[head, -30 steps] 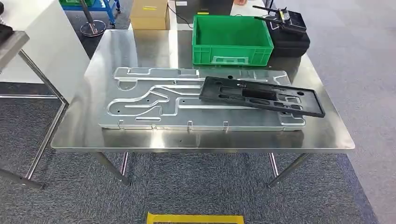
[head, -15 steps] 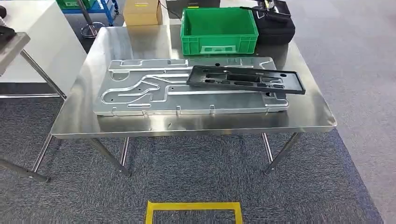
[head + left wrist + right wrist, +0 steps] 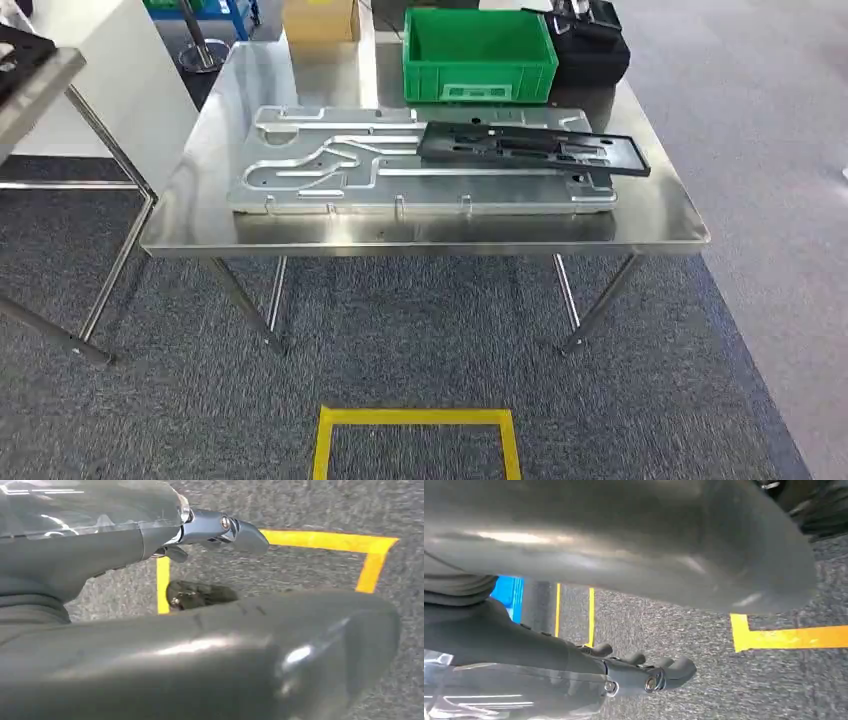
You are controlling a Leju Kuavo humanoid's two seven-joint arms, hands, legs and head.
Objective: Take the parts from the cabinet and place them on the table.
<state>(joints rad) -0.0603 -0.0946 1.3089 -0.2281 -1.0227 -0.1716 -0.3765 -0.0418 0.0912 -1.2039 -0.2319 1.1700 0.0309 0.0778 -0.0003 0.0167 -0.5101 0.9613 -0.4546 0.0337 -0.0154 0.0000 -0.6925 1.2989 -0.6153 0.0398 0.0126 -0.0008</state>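
Head view looks down on one steel tabletop standing on grey carpet. One large silver metal plate with milled channels lies flat on it, its long axis running left to right, parallel to the near edge of the tabletop. One black frame part lies on top of the right half of that plate, also lengthwise left to right but slightly skewed, its right end nearer the camera and reaching just past the plate's right end. Behind the plate, at the far side of the tabletop, stands one green crate, and just to the right of it one black case. One cardboard box sits at the far left behind the tabletop. One yellow tape rectangle marks the carpet in front of the tabletop.

Left wrist view shows the left hand hanging over the carpet near the yellow tape, fingers loosely extended and holding nothing. Right wrist view shows the right hand likewise over the carpet, its fingers slightly curled and apart, touching nothing.
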